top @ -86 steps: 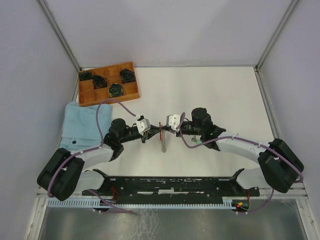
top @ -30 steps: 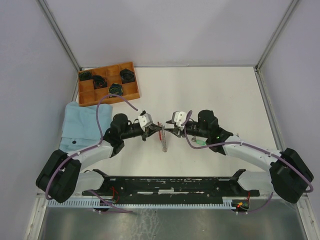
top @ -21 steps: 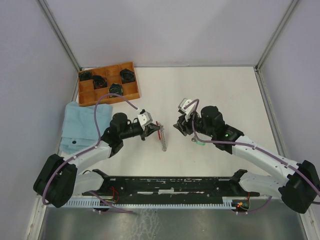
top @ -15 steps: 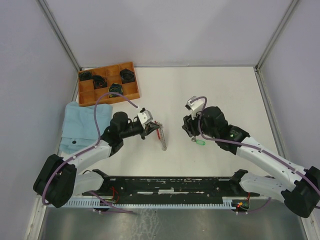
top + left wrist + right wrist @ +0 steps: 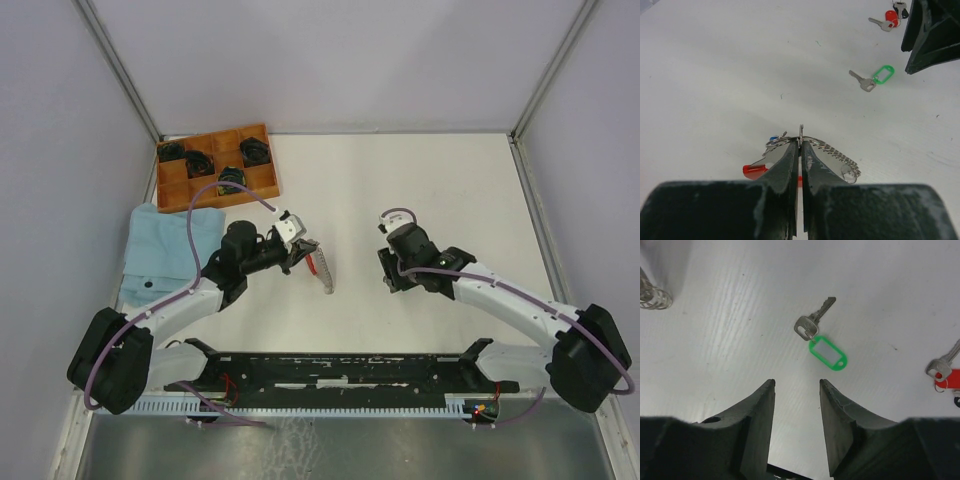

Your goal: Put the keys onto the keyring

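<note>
My left gripper (image 5: 800,145) is shut on the thin metal ring of the keyring (image 5: 801,131), holding it well above the table. Its red strap (image 5: 754,171) hangs to the left and its silver chain (image 5: 835,152) to the right, and a blue-headed key (image 5: 773,138) sits at the ring. My right gripper (image 5: 796,385) is open and empty, pointing down at the table. Just beyond its fingertips lies a silver key with a green tag (image 5: 827,353). A red-tagged key (image 5: 946,376) lies further right. In the top view, the left gripper (image 5: 305,250) and right gripper (image 5: 394,276) stand apart.
A wooden compartment tray (image 5: 262,182) with dark round coils sits at the back left. A light blue cloth (image 5: 160,250) lies left of the left arm. A black rail (image 5: 340,370) runs along the near edge.
The right gripper has left the keyring, swung right and turned down over the green-tagged key, with its jaws now apart. The left gripper still holds the keyring, shifted slightly.
</note>
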Controlling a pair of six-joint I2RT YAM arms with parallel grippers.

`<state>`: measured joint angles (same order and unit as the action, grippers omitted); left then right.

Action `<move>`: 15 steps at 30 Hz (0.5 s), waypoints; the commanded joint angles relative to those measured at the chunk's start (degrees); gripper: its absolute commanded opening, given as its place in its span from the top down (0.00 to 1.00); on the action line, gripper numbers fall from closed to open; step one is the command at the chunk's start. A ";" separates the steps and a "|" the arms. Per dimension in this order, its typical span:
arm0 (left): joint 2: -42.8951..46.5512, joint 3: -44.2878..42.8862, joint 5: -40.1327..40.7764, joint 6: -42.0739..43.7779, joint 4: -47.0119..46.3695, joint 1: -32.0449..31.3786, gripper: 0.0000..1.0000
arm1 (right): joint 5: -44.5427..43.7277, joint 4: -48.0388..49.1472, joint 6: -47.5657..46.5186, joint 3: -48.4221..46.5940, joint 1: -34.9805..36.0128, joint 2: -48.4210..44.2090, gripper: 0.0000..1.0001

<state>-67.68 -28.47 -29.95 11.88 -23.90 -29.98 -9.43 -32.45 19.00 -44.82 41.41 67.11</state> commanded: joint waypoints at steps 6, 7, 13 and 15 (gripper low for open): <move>-0.17 -1.52 0.02 0.24 -0.47 0.16 0.97 | 1.52 13.39 3.68 6.38 -4.11 6.79 0.59; -0.22 -1.53 0.13 0.25 -0.45 0.18 0.97 | 1.77 14.93 3.67 6.83 -4.09 7.00 0.60; -0.65 -1.72 0.25 0.57 -0.36 0.15 0.97 | 0.86 22.38 3.14 9.88 -4.42 7.83 0.64; -0.63 -1.83 0.25 0.67 -0.14 0.17 0.97 | 0.07 23.63 3.19 10.14 -4.48 8.58 0.65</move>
<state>-67.90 -28.47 -30.06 11.92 -23.16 -29.98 -8.23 -16.49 21.67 -35.27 37.32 74.87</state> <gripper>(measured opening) 0.073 0.359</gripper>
